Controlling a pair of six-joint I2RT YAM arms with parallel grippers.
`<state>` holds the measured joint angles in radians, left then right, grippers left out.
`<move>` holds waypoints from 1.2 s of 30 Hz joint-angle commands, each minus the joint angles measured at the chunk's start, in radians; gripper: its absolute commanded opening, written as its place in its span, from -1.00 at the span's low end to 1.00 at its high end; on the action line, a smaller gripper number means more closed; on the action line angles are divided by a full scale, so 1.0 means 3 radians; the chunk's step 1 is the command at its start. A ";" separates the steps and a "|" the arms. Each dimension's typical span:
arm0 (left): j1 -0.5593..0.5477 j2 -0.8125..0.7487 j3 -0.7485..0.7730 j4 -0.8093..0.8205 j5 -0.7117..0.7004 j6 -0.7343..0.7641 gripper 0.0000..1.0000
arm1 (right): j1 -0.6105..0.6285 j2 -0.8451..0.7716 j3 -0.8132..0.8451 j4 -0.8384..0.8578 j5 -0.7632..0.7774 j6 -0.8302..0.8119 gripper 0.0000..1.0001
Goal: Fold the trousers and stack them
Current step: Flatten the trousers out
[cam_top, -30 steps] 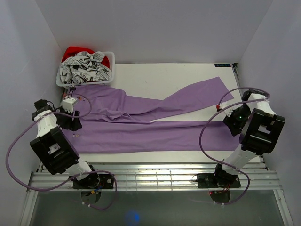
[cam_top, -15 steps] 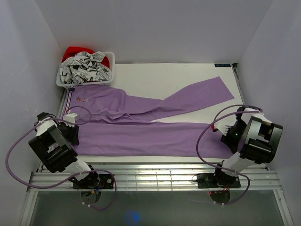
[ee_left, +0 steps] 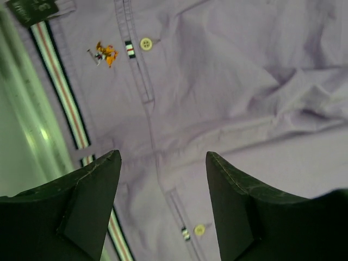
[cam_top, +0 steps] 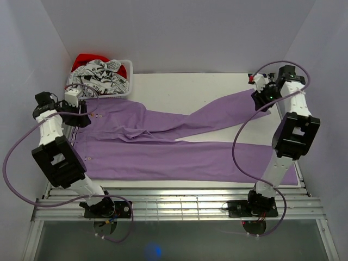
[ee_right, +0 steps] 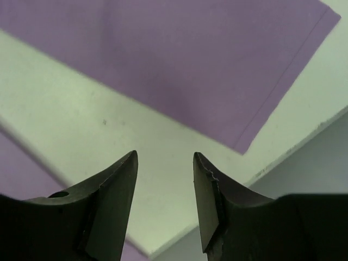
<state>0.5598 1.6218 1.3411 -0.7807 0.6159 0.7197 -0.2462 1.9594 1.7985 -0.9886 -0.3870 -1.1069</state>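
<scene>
The lilac-purple trousers (cam_top: 179,147) lie spread across the white table (cam_top: 185,87), waistband at the left, one leg angled to the far right, the other along the front. My left gripper (cam_top: 81,111) hangs open above the waist end. In the left wrist view (ee_left: 163,157) it shows the striped waistband (ee_left: 57,87), two buttons and a small orange logo (ee_left: 104,53). My right gripper (cam_top: 260,93) is open and empty above the far leg's cuff. In the right wrist view (ee_right: 165,159) its fingers frame bare table beside the cuff corner (ee_right: 239,144).
A white basket (cam_top: 100,79) of printed and red clothes stands at the far left corner, just behind the left gripper. Walls close in on both sides. A metal rail (cam_top: 174,206) runs along the front edge.
Both arms have swung away from the front of the table to the far side: the left gripper to the waistband by the basket, the right gripper to the far leg's cuff. The trousers' front leg has moved a little toward the front edge.
</scene>
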 commanded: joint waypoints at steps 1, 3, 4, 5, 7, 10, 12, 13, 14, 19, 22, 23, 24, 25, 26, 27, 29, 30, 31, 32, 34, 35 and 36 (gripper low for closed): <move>-0.0153 0.0300 0.0065 0.0515 -0.0155 -0.0624 0.48 | 0.0258 0.0437 0.0171 0.0619 0.0098 0.0713 0.02; -0.0194 0.0433 0.0157 0.0623 -0.0238 -0.0818 0.48 | 0.0350 0.0636 0.0217 0.0789 0.0262 0.0856 0.02; -0.0204 0.0570 0.0193 0.0679 -0.0309 -0.0854 0.47 | 0.0371 0.0683 0.0223 0.0866 0.0298 0.0892 0.02; -0.0224 0.0632 0.0218 0.0725 -0.0345 -0.0885 0.46 | 0.0386 0.0744 0.0152 0.1089 0.0384 0.0999 0.02; -0.0240 0.0821 0.0280 0.0807 -0.0487 -0.0931 0.46 | 0.0427 0.0796 0.0065 0.1234 0.0482 0.1010 0.00; -0.0255 0.1005 0.0316 0.0828 -0.0661 -0.0936 0.44 | 0.0453 0.0903 -0.0068 0.1215 0.0788 0.0918 -0.08; -0.0255 0.1118 0.0290 0.0823 -0.0897 -0.0911 0.42 | 0.0432 0.0858 -0.0343 0.1224 0.1024 0.0791 -0.14; -0.0250 0.1139 0.0229 0.0808 -0.0973 -0.0896 0.42 | 0.0422 0.0817 -0.0471 0.1245 0.1085 0.0750 -0.17; -0.0250 0.1159 0.0188 0.0797 -0.1030 -0.0860 0.41 | 0.0402 0.0710 -0.0604 0.1265 0.1177 0.0714 -0.18; -0.0235 0.0950 -0.0231 0.0782 -0.1235 -0.0814 0.36 | 0.0243 0.0316 -0.1472 0.1260 0.1275 0.0484 -0.25; -0.0230 0.0746 -0.0537 0.0777 -0.1296 -0.0788 0.34 | 0.0161 0.0029 -0.1862 0.1169 0.1382 0.0305 -0.29; -0.0225 0.0695 -0.0675 0.0777 -0.1311 -0.0788 0.34 | 0.0136 -0.0098 -0.1919 0.1102 0.1347 0.0269 -0.31; -0.0220 0.0643 -0.0732 0.0777 -0.1332 -0.0778 0.35 | 0.0085 -0.0160 -0.1955 0.1041 0.1326 0.0238 -0.33; -0.0215 0.0562 -0.0773 0.0746 -0.1332 -0.0768 0.35 | 0.0059 -0.0216 -0.1986 0.0975 0.1326 0.0208 -0.33; -0.0214 0.0515 -0.0814 0.0716 -0.1322 -0.0763 0.36 | 0.0039 -0.0313 -0.2001 0.0827 0.1209 0.0121 -0.33; -0.0204 0.0475 -0.0860 0.0685 -0.1317 -0.0747 0.36 | 0.0013 -0.0359 -0.1986 0.0760 0.1193 0.0085 -0.33; -0.0179 0.0342 -0.0860 0.0588 -0.1245 -0.0722 0.38 | -0.0002 -0.0436 -0.1844 0.0556 0.1066 -0.0002 -0.28; -0.0174 0.0291 -0.0805 0.0567 -0.1210 -0.0717 0.40 | -0.0013 -0.0457 -0.1762 0.0524 0.1030 0.0008 -0.25; -0.0168 0.0209 -0.0748 0.0527 -0.1154 -0.0696 0.42 | -0.0013 -0.0452 -0.1660 0.0473 0.0963 0.0008 -0.19; -0.0163 0.0188 -0.0682 0.0521 -0.1042 -0.0696 0.44 | -0.0013 -0.0411 -0.1532 0.0402 0.0806 0.0008 -0.14; -0.0168 0.0188 -0.0386 0.0399 -0.0837 -0.0676 0.50 | -0.0013 -0.0319 -0.1123 0.0350 0.0662 0.0110 -0.04; -0.0174 0.0249 -0.0278 0.0358 -0.0659 -0.0615 0.52 | -0.0008 -0.0172 -0.0960 0.0284 0.0535 0.0120 -0.01; -0.0168 0.0300 -0.0161 0.0297 -0.0546 -0.0569 0.54 | 0.0008 -0.0085 -0.0655 0.0238 0.0513 0.0191 0.00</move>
<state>0.5068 1.7580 1.1770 -0.6434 0.3107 0.5114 -0.2527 1.8893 1.4151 -0.8627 -0.1261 -1.0607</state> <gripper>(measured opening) 0.760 0.495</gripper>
